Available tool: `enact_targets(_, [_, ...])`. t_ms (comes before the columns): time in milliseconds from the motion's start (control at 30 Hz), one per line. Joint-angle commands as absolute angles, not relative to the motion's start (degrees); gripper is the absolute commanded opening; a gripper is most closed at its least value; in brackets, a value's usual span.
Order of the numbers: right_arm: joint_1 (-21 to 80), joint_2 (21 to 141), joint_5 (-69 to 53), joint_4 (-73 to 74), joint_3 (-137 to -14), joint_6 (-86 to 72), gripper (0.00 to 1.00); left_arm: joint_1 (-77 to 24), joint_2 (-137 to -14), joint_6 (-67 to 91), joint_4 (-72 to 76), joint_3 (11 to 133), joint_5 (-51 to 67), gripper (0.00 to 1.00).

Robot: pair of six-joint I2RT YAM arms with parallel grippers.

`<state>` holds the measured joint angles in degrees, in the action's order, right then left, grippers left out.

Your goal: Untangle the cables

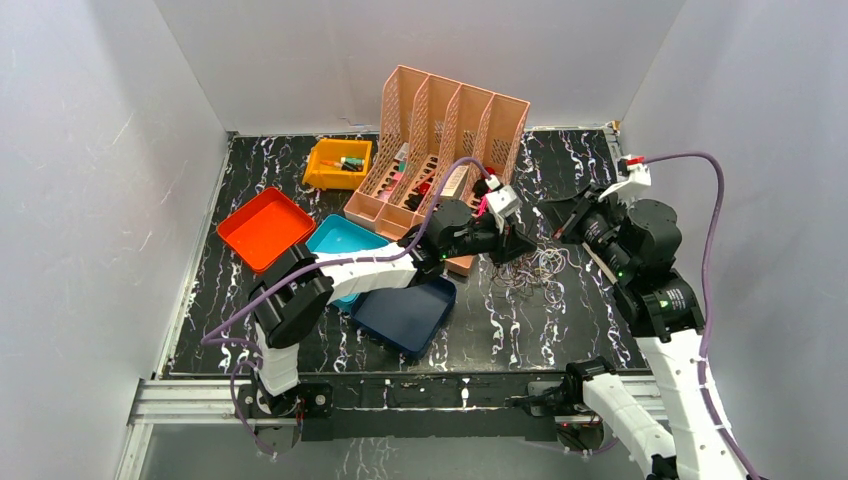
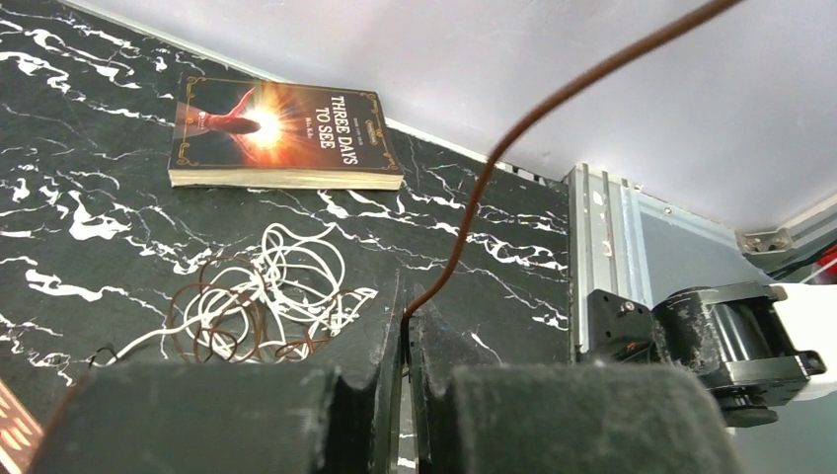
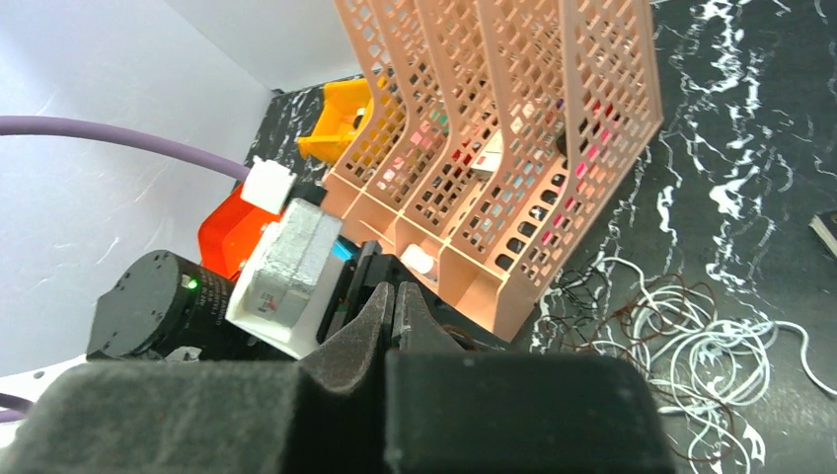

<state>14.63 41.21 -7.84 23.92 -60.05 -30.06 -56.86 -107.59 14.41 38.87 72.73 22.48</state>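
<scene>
Left gripper (image 2: 407,326) is closed tight on one brown wire (image 2: 494,168). The wire comes out from between the fingertips and runs up and right out of the left wrist view. It looks slack, and its far end is not visible.

Right gripper (image 3: 395,311) has its fingers pressed together with only a thin seam between them. No wire shows in the seam, so I cannot tell whether it holds anything. It sits just beside the left gripper, near the rack (image 3: 513,128).

The cables (image 2: 262,301) lie in one loose pile on the table (image 2: 79,197), right of the rack's front corner and near the book (image 2: 281,133). Both grippers are just above or beside the pile. Brown and white loops overlap and cross each other throughout it.

Progress looks early. One brown strand is lifted off the table, but whether it is fully free of the clump cannot be seen. No strand is laid out apart from the rest anywhere in view. The white wires look untouched, and several brown curls are still threaded through them.

Left to do, by my read: pull this strand clear and set it down away from the pile, then repeat strand by strand until brown and white no longer cross. The wires are thin and springy, so one pull will likely drag neighbouring loops along.
</scene>
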Motion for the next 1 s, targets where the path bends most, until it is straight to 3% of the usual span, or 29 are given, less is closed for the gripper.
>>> enact_targets(0, [14.5, 39.5, -2.3, 23.7, -58.5, -31.0, 0.13, -57.1, -104.2, 11.8, 37.7, 74.1, 21.1, 0.00])
enact_targets(100, [14.4, 38.1, 0.8, 24.6, -56.7, -31.7, 0.37, -57.1, -103.0, 10.6, 34.7, 74.5, 19.7, 0.00])
enact_targets(400, [14.5, 30.5, 8.2, 24.6, -51.1, -35.5, 0.64, -57.1, -102.6, 12.2, 19.9, 80.6, 17.0, 0.00])
enact_targets(667, [14.4, 21.3, 8.6, 20.6, -45.3, -33.4, 0.76, -56.9, -100.4, 12.4, 18.3, 80.9, 11.4, 0.00])
enact_targets(967, [14.5, 14.7, 2.2, 13.9, -37.9, -28.4, 0.78, -56.5, -98.5, 12.0, 16.4, 83.8, 9.8, 0.00])
